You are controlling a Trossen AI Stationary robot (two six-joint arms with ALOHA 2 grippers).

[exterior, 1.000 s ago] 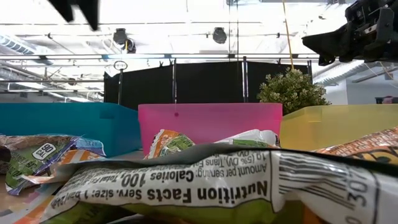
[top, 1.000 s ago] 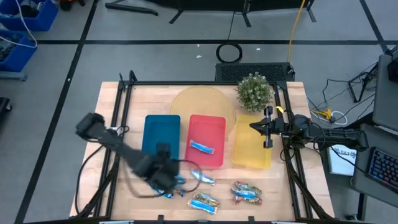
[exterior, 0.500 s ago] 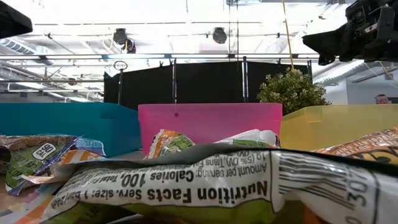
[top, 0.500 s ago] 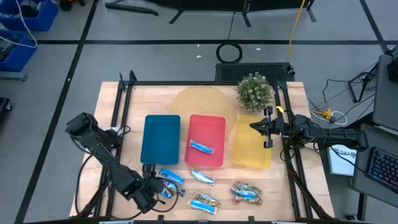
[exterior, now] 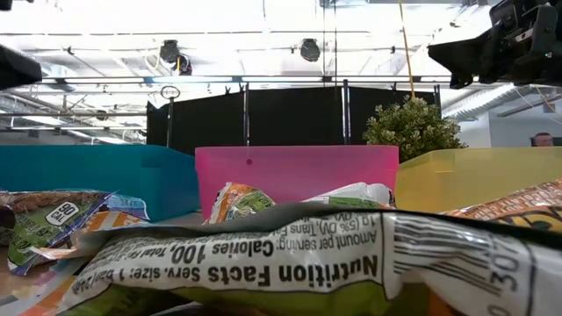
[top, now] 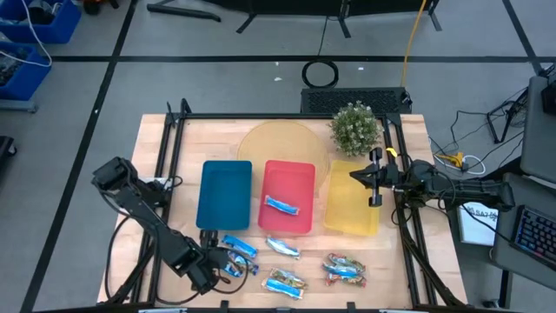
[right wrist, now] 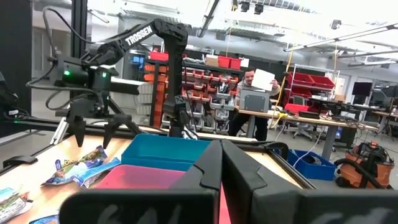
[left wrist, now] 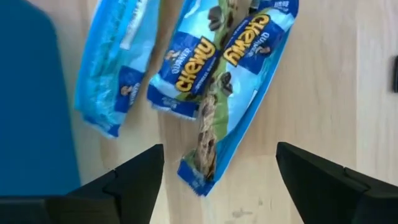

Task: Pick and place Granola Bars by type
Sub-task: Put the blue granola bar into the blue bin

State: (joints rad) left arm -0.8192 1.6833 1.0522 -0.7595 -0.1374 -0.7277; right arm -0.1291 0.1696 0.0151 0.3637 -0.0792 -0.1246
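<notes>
Several foil-wrapped Granola Bars lie flat near the table's front edge. One bar lies in the red tray. My left gripper hangs open, pointing down, just above three blue-wrapped bars at the front left. Its fingers stand on either side of the end of one bar without touching it. Other bars lie at the front middle and front right. My right gripper is shut and waits above the yellow tray.
The blue tray, the red tray and the yellow tray stand side by side across the middle of the table. Behind them are a round yellowish board and a potted plant. A person sits in the room beyond.
My left gripper has swung from beside the blue tray's near end toward the table's front left corner. It has sunk and tipped steeply downward over the bars there. No bar has moved.
</notes>
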